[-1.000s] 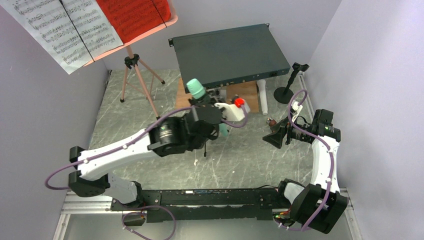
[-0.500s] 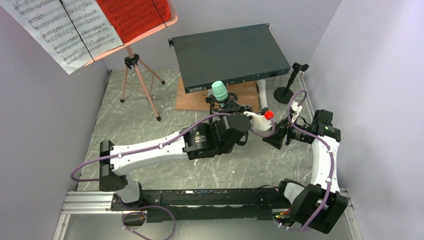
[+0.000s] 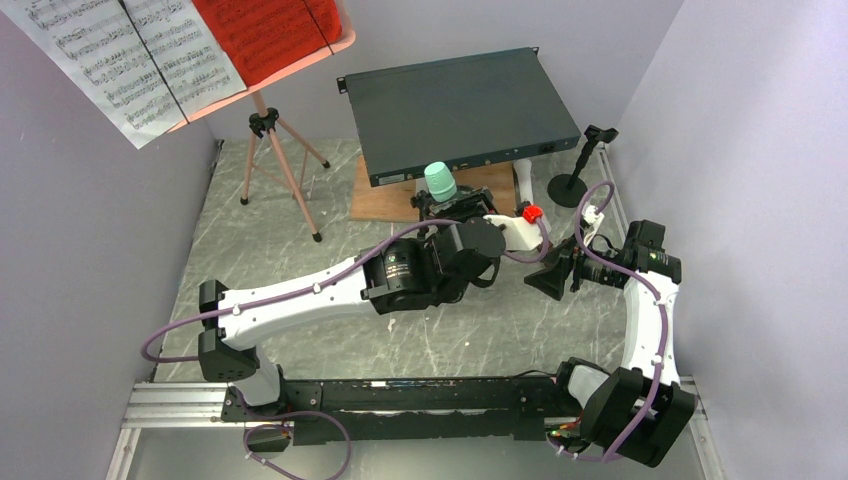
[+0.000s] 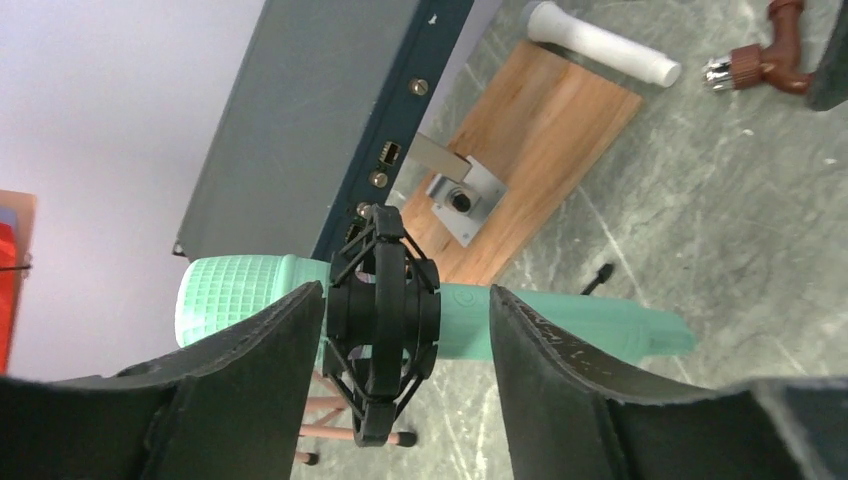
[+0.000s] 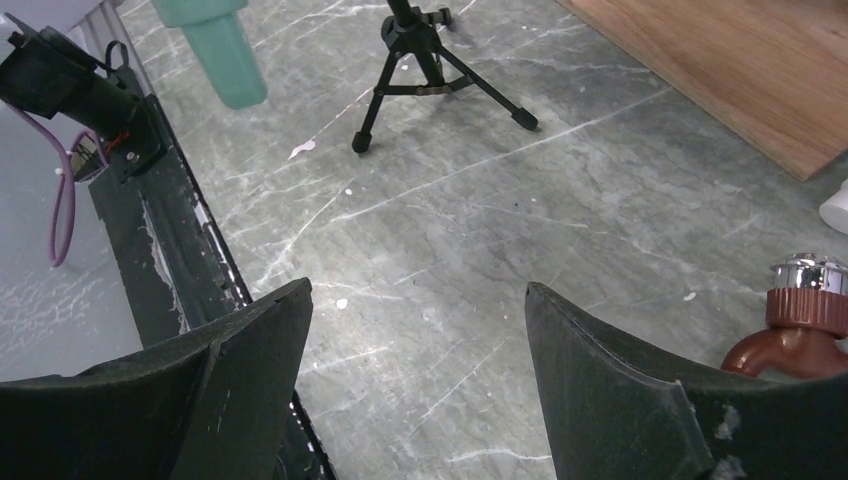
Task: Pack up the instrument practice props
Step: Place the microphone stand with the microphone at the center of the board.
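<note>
A mint microphone point(image 3: 438, 181) in a black shock mount point(image 4: 385, 320) stands on a small black tripod point(image 5: 430, 60) whose feet rest on the floor, in front of the dark grey box. My left gripper point(image 3: 445, 205) is open around the shock mount, with the right finger clear of it. The salmon-pink music stand point(image 3: 270, 150) at the back left carries white point(image 3: 120, 60) and red point(image 3: 265, 35) sheet-music pages. The black mic stand point(image 3: 578, 172) is at the back right, with a white tube point(image 3: 525, 195) beside the board. My right gripper point(image 3: 545, 272) hangs open and empty over bare floor.
The dark grey box point(image 3: 460, 105) is held up above the wooden board point(image 3: 480, 190). A brown piece with a silver cap point(image 5: 800, 330) lies just behind my right gripper point(image 5: 420, 295). Walls close in both sides, and the arm rail runs along the near edge.
The left arm swung right, carrying the mint microphone to the front of the grey box, and set its tripod down. Its jaws then opened off the shock mount. The right arm stayed still.
</note>
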Motion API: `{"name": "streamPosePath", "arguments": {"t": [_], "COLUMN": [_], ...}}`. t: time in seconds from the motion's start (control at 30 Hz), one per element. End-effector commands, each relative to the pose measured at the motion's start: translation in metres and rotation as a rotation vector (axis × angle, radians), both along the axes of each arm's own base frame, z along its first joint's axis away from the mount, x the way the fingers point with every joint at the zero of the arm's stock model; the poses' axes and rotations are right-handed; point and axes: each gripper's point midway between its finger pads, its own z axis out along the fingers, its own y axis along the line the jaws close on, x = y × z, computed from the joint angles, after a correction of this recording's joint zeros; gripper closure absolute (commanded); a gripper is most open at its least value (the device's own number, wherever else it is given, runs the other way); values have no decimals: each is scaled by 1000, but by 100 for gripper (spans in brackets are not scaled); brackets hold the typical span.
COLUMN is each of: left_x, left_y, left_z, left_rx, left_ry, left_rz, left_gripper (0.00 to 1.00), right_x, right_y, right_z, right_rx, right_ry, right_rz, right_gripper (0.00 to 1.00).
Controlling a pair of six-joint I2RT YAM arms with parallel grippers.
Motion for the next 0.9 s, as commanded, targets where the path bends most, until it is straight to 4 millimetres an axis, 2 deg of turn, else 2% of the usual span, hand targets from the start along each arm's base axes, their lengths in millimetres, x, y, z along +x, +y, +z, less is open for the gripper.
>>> {"name": "streamPosePath", "arguments": {"t": [0.0, 0.1, 0.17, 0.27, 0.4, 0.5, 0.6, 0.73, 0.87], "left_x": [-20, -37, -47, -61, -70, -60, -38, -10, 5], "left_y": [2, 5, 17, 35, 65, 92, 109, 108, 89], "left_z": [28, 37, 50, 65, 74, 76, 72, 75, 82], "left_rx": [-178, -270, -344, -453, -592, -710, -795, -850, -922], "left_ry": [103, 177, 201, 229, 252, 272, 318, 391, 472], "left_rz": [-62, -147, -190, -243, -257, -208, -146, -120, -161], "left_gripper": [31, 23, 16, 13, 7, 2, 1, 1, 1], "right_x": [1, -6, -11, -17, -26, -24, -13, 1, 1], "right_y": [5, 9, 13, 20, 37, 50, 62, 82, 99], "right_z": [15, 18, 20, 23, 28, 39, 54, 65, 65], "right_rx": [17, 25, 36, 45, 33, -1, -29, -59, -28], "right_ry": [-71, -96, -115, -142, -167, -204, -211, -243, -204], "right_rz": [44, 79, 103, 150, 260, 334, 342, 343, 409], "right_gripper": [19, 19, 19, 18, 18, 18, 16, 14, 14]}}
